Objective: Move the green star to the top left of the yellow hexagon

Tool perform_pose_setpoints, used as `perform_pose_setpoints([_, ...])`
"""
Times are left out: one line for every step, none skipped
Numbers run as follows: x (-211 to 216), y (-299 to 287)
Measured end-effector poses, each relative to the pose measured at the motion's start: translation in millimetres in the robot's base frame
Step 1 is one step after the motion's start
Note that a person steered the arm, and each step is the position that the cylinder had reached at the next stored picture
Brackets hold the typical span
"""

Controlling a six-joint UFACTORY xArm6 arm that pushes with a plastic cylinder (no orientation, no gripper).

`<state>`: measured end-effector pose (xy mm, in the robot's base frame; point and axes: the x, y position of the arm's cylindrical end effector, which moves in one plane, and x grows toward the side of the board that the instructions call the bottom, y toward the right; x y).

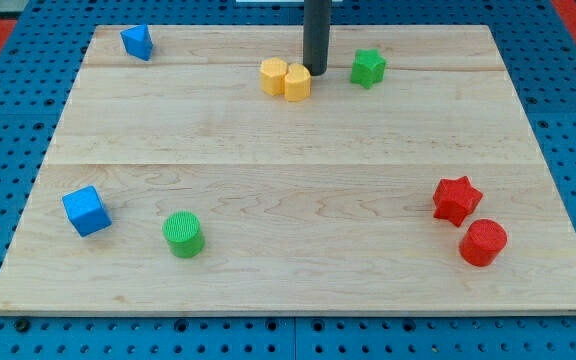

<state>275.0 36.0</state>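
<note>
Dark rod, my tip upper centre, between yellow plastic hexagon and green plastic star, light wooden board

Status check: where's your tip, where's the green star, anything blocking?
My tip down between yellow hexagon and green star. Star still right of hexagon. Second yellow block sits against hexagon's right.

single view | high front angle, looking down | whole board framed

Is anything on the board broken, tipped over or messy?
No, nothing stands out. The blocks all sit flat and whole on the wooden board. My tip rests just right of the yellow hexagon, with the green star farther right.
</note>
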Motion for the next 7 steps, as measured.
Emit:
perform_pose_setpoints([35, 16])
perform_pose_setpoints([43, 75])
perform_pose_setpoints([14, 92])
perform_pose_setpoints([-18, 81])
perform_pose_setpoints([-31, 119])
perform_pose_setpoints([-62, 131])
perform_pose_setpoints([-10, 59])
